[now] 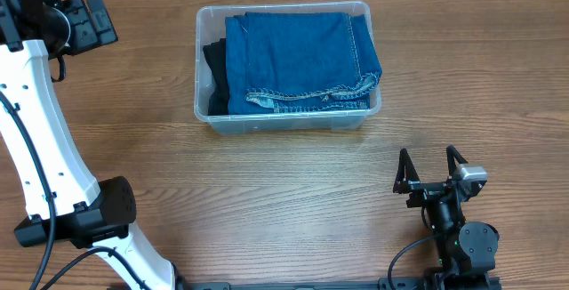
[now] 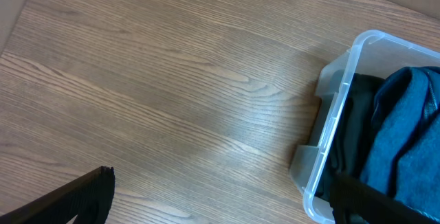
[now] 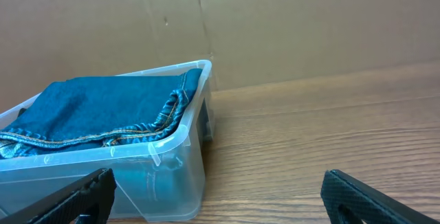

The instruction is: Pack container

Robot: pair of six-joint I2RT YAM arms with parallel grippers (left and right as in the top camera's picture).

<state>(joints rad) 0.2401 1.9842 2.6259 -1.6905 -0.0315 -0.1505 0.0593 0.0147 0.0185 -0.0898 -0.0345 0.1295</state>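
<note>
Nearest the front edge, at the right, the right arm sits folded low over its base. Its right claw (image 1: 428,158) points toward the far side with its fingers spread wide and nothing between them. Its wrist camera looks level across the wooden surface (image 1: 267,201), and a brown board wall (image 3: 309,25) shows behind it.

Beyond, at the far middle, stands the container (image 1: 284,124), well apart from both claws. Its long axis runs left to right, with its open top upward. Folded blue jeans (image 1: 293,54) fill most of it, with their stitched hem toward the front wall. From the right wrist they reach about to the rim. The overhead and the left wrist views also show a dark garment (image 1: 216,76) packed against the left short wall.

The white left arm rises from the front left and reaches to the far left corner. The left claw (image 2: 220,193) hangs above bare wood left of the container, parted wide and carrying nothing.
</note>
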